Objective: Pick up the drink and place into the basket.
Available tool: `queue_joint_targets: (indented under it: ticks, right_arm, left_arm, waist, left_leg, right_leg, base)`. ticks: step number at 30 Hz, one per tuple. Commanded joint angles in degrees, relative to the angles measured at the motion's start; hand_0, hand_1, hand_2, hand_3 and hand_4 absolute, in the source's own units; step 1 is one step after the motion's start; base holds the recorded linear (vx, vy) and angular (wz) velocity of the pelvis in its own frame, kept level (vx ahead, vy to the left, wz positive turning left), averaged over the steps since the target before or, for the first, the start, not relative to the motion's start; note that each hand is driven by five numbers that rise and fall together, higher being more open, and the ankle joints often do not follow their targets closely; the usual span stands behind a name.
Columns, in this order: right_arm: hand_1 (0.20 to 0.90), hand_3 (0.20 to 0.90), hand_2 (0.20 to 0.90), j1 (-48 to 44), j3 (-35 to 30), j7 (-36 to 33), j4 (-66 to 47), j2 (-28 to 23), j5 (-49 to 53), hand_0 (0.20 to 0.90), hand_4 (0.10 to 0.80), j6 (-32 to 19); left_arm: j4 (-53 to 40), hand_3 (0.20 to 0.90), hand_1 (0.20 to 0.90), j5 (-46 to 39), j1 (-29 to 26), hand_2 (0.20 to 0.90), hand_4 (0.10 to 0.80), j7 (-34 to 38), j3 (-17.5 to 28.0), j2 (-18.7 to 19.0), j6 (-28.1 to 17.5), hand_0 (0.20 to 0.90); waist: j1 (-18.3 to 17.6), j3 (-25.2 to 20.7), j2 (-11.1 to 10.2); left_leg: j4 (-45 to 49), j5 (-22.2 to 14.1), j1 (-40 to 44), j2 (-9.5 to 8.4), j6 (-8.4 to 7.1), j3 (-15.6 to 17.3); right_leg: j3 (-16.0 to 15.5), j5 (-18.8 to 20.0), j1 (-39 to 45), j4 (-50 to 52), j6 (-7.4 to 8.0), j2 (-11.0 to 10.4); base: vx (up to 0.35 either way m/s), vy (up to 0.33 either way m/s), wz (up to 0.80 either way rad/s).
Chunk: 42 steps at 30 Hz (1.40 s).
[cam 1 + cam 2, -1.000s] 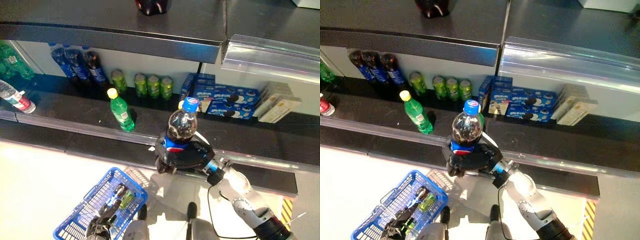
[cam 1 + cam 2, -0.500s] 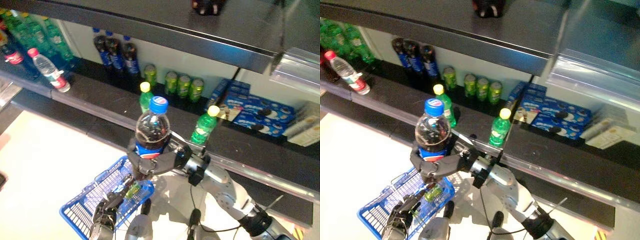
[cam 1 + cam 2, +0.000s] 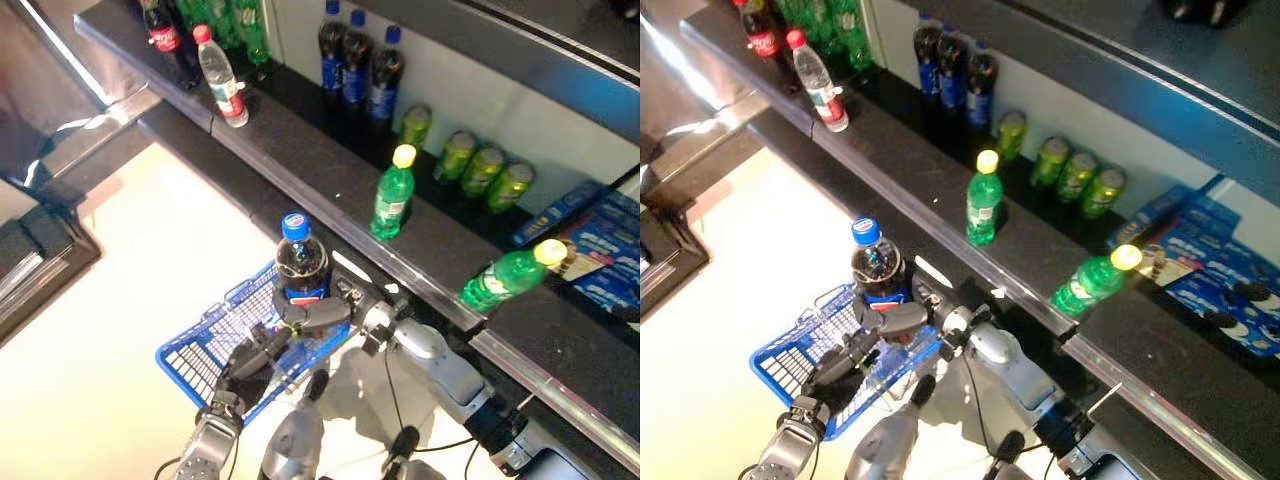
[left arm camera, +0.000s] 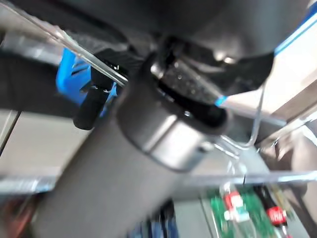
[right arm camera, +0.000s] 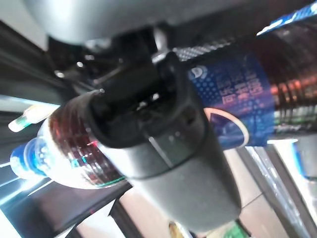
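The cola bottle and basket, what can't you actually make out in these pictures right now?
- Base of the cola bottle: hidden by the right hand gripping it, eye views.
- Inside of the blue basket: covered by the left hand, so its contents are unclear.
- Left hand's hold on the basket: left wrist view is blurred.
- Bottle label print: blurred, right wrist view.

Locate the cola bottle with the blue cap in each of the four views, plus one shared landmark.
Left eye view: cola bottle upright, centre, in the right hand, over the blue basket.
Right eye view: left of centre, same grip.
Left wrist view: not identifiable.
Right wrist view: fills the frame, fingers wrapped round it.
Landmark: the upright green bottle on the shelf, in both eye views.
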Motion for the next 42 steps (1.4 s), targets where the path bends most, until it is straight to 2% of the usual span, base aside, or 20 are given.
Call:
queue_joint_targets:
  ticks: [1, 9, 16, 24, 28, 33, 39, 42]
  right_arm:
    - [0.3, 0.2, 0.3, -9.2, 2.0, -0.7, -7.9, 4.2, -0.7, 0.3, 0.1, -11.8]
    - [0.3, 0.2, 0.3, -11.3, 1.8, -4.6, -4.0, 4.3, -1.4, 0.3, 0.1, -13.9]
    - [0.3, 0.2, 0.3, -10.9, 1.5, -6.9, 0.1, 4.8, -1.3, 0.3, 0.1, -14.5]
    - [0.3, 0.2, 0.3, -9.1, 1.3, -9.2, 7.8, 6.3, 0.0, 0.3, 0.1, -15.6]
    - [0.3, 0.2, 0.3, -8.2, 1.2, -8.9, 10.4, 7.6, 3.3, 0.3, 0.1, -15.5]
    - [0.3, 0.2, 0.3, -7.1, 1.6, -7.5, 12.8, 10.9, 11.0, 0.3, 0.1, -15.9]
    - [0.3, 0.2, 0.3, -7.7, 3.4, -7.8, 12.6, 13.7, 14.8, 0.3, 0.1, -14.7]
    - [0.3, 0.2, 0.3, -7.5, 3.5, -6.7, 13.3, 15.5, 22.5, 0.3, 0.1, -12.5]
  left_arm:
    - [-23.7, 0.2, 0.3, -1.1, -5.8, 0.3, 0.1, -16.6, -0.9, 2.9, -5.1, 0.3]
    - [-30.4, 0.2, 0.3, -1.9, -8.3, 0.3, 0.1, -23.4, 0.8, 5.8, -1.4, 0.3]
    - [-33.7, 0.2, 0.3, -2.1, -9.8, 0.3, 0.1, -30.0, 2.0, 8.3, -1.4, 0.3]
    - [-34.9, 0.2, 0.3, -7.1, -10.7, 0.3, 0.1, -35.8, 4.1, 9.9, -0.1, 0.3]
    - [-35.9, 0.2, 0.3, -8.3, -10.7, 0.3, 0.1, -38.4, 4.4, 10.1, 2.0, 0.3]
    - [-38.7, 0.2, 0.3, -5.2, -12.3, 0.3, 0.1, -42.3, 2.4, 12.1, 3.8, 0.3]
    - [-39.8, 0.2, 0.3, -4.8, -14.9, 0.3, 0.1, -41.3, 1.0, 13.8, 3.2, 0.3]
    - [-40.4, 0.2, 0.3, -4.7, -15.3, 0.3, 0.1, -40.5, 0.9, 14.0, 3.0, 0.3]
  waist:
    - [0.6, -4.7, 0.5]
    - [2.3, -3.1, 0.3]
    - [3.1, -2.7, 0.2]
    - [3.8, -1.6, 0.2]
    - [4.0, -1.4, 0.1]
    - [4.1, -0.9, 0.4]
    - [3.9, -0.5, 0.7]
    - [4.1, -0.4, 0.8]
  left_leg:
    - [5.3, -1.3, -1.2, 1.18, 0.34, 0.4]
    - [5.8, -1.5, -1.9, 0.34, 0.86, -1.0]
    - [6.1, -1.8, -2.1, 0.05, 1.09, -1.3]
    - [7.0, -2.4, -2.7, -0.33, 1.16, -1.3]
    - [6.8, -2.5, -2.6, -0.37, 1.29, -1.3]
    - [6.5, -2.4, -2.7, -0.44, 1.54, -1.3]
    - [6.8, -2.5, -2.8, -0.6, 1.64, -1.2]
    - [6.9, -2.5, -2.9, -0.68, 1.66, -1.2]
  right_leg:
    - [0.7, -1.3, -2.1, 7.9, -2.63, -3.0]
    - [-0.7, -0.8, -1.9, 7.8, -2.0, -3.3]
    - [-1.8, -0.9, -1.6, 8.0, -1.7, -3.8]
    - [-2.5, -1.0, -1.7, 8.7, -1.3, -4.6]
    - [-2.5, -0.9, -1.7, 8.6, -1.26, -4.7]
    - [-2.5, -0.6, -2.1, 8.8, -0.93, -5.0]
    - [-2.2, -0.5, -2.6, 9.4, -0.67, -5.4]
    - [-2.2, -0.4, -2.8, 9.6, -0.55, -5.6]
  base:
    - [0.008, -0.024, 0.1]
    - [0.028, -0.039, 0.12]
    - [0.042, -0.026, 0.11]
    - [0.04, -0.01, 0.1]
    - [0.027, -0.004, 0.0]
    - [0.0, 0.0, 0.0]
    - [0.019, 0.002, 0.02]
    - [0.041, 0.003, 0.12]
